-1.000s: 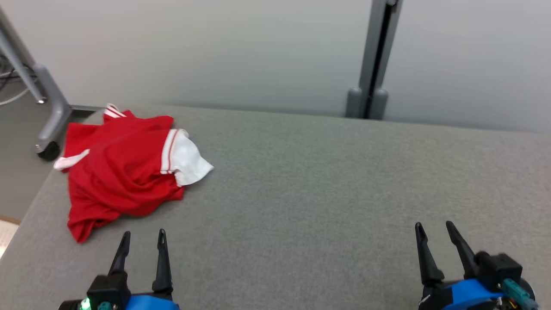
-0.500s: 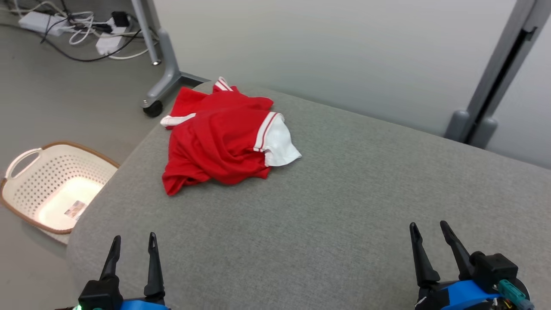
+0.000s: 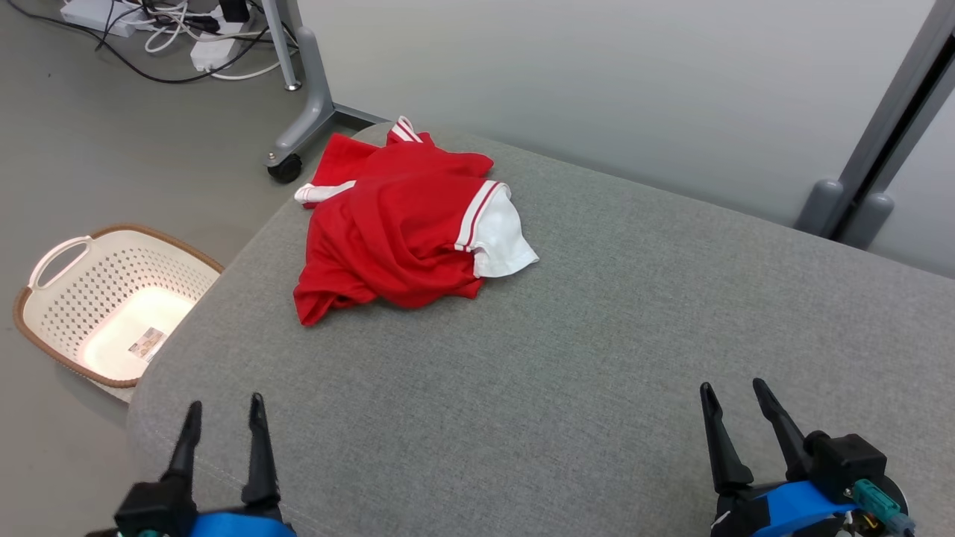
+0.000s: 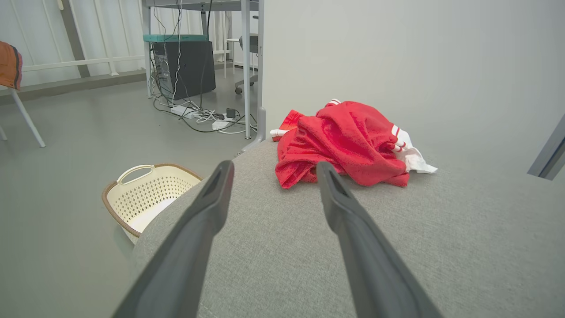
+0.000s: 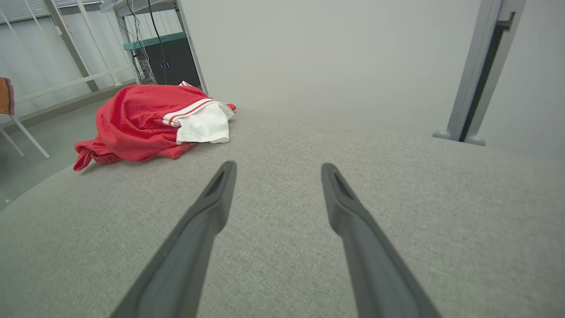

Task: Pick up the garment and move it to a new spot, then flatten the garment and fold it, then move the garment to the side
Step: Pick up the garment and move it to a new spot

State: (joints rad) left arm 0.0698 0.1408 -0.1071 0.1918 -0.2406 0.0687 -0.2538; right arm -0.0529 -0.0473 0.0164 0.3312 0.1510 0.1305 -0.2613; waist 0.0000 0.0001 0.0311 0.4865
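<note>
Garment [image 3: 403, 239]: red with white striped trim, crumpled in a heap at the far left corner of grey padded surface [image 3: 582, 358], touched by neither gripper. Left gripper [image 3: 225, 403]: near left edge, fingers spread wide, holding nothing, well apart from garment. Right gripper [image 3: 730, 385]: near right, fingers spread wide, holding nothing. Basket [image 3: 112, 276]: cream, perforated, brown rim, on floor left of the surface

Left hand [image 3: 225, 409] and right hand [image 3: 735, 394] hover low, fingers spread apart and empty, pointing forward.
</note>
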